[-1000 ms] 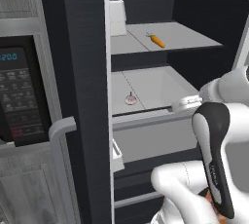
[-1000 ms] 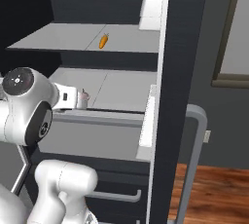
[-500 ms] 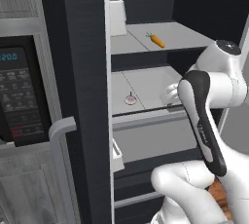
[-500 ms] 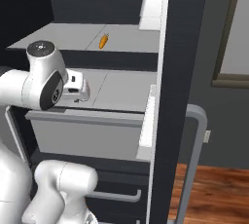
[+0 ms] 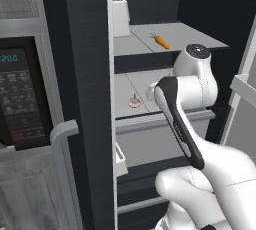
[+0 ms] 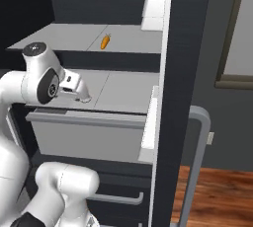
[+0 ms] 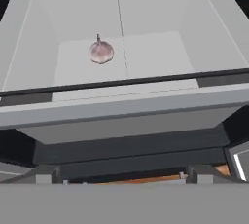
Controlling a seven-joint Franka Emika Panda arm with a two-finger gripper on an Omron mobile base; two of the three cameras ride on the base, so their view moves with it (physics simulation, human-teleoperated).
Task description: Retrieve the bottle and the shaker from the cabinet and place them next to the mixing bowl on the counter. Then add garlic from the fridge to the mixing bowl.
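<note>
fridge [image 5: 80, 49]: open, door swung wide; the base is parked right in front of it, views unchanged over the last second, so the base has not driven.
upper shelf [image 6: 64, 38]: holds a carrot [image 5: 161, 41] mid-shelf; it does not belong to the task.
drawer [image 7: 121, 106]: light grey bin under the upper shelf, pulled forward, front lip towards the robot; the hand view looks down into it from the front edge.
arm: a second ago the elbow hung low at the lower right of the left base view; it has since swung up and in, so the wrist now sits level with the drawer front.
tool [image 6: 83, 93]: jaws spread wide, nothing between them; just above the drawer's front left part as the right base view shows it, pointing into the bin.
garlic [image 7: 101, 51]: single bulb, stem up, on the clear shelf above the drawer, left of the centre seam and towards the front edge; untouched, well apart from the tool.
step: my read is the approach for the garlic pick; bottle and shaker part cannot be checked from here.
next: tool needs to go forward and down over the front lip, then centre on the bulb.
risk: front lip is raised, so a low approach could clip it; bulb is round and may roll when pinched.
</note>
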